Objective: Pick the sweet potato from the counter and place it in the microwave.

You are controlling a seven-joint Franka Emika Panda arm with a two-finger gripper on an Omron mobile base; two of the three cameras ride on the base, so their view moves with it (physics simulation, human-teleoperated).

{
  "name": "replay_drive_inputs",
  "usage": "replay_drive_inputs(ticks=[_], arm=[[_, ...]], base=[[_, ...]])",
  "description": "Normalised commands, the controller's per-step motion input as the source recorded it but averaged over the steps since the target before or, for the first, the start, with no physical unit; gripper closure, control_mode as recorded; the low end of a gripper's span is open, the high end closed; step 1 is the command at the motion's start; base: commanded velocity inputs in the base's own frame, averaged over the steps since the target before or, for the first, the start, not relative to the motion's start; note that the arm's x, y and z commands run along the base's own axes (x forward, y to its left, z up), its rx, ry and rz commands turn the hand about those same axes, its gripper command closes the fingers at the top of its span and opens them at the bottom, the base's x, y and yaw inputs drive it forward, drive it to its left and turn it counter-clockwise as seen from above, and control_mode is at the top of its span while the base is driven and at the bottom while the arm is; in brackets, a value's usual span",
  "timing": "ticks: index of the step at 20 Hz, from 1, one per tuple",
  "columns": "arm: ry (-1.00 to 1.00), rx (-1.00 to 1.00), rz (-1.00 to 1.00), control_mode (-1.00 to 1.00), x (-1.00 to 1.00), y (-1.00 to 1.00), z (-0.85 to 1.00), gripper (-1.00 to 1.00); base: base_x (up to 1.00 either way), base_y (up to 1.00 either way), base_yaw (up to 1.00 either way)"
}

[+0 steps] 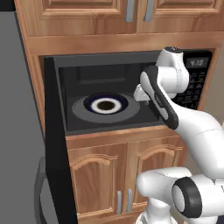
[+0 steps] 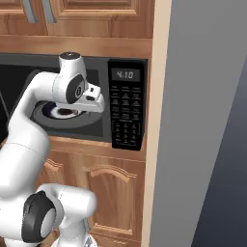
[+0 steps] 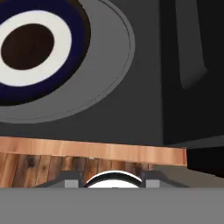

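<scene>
The black microwave [image 1: 100, 65] stands open, its door [image 1: 56, 148] swung out to the left. On its grey turntable [image 1: 78, 111] sits a white plate with a dark blue rim [image 1: 114, 109]. The dark brown disc in the plate's middle is part of its pattern and also appears in the hand view [image 3: 27, 46]. My gripper [image 1: 141, 94] hovers at the right front of the cavity, right of the plate and apart from it. Its fingers are spread, with nothing between them [image 3: 111, 178]. From the right base view the gripper [image 2: 96, 103] partly hides the plate. The counter is out of view.
The keypad and display [image 2: 126, 113] form the microwave's right side. Light wooden cabinet doors [image 1: 127, 175] sit below and more above [image 1: 78, 13]. A tall grey panel [image 2: 202, 120] stands close on the right. The open door juts out at the left.
</scene>
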Motion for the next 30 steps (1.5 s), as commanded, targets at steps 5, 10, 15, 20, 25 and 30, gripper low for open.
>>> replay_drive_inputs(ticks=[5, 10, 15, 20, 25, 30], arm=[[0.00, 0.00, 0.00, 1.00, -0.01, 0.00, 0.00, -1.00], [0.00, 0.00, 0.00, 1.00, 0.00, 0.00, 0.00, -1.00], [0.00, 0.00, 0.00, 1.00, 0.00, 0.00, 0.00, -1.00], [0.00, 0.00, 0.00, 1.00, 0.00, 0.00, 0.00, -1.00], [0.00, 0.00, 0.00, 1.00, 0.00, 0.00, 0.00, -1.00], [0.00, 0.00, 0.00, 1.00, 0.00, 0.00, 0.00, -1.00]], base=[[-0.62, -0.01, 0.01], [-1.00, -0.16, 0.00], [-0.97, -0.17, 0.00], [-0.54, -0.07, 0.00], [-0.27, 0.00, 0.32], [-0.43, -0.05, 0.90]])
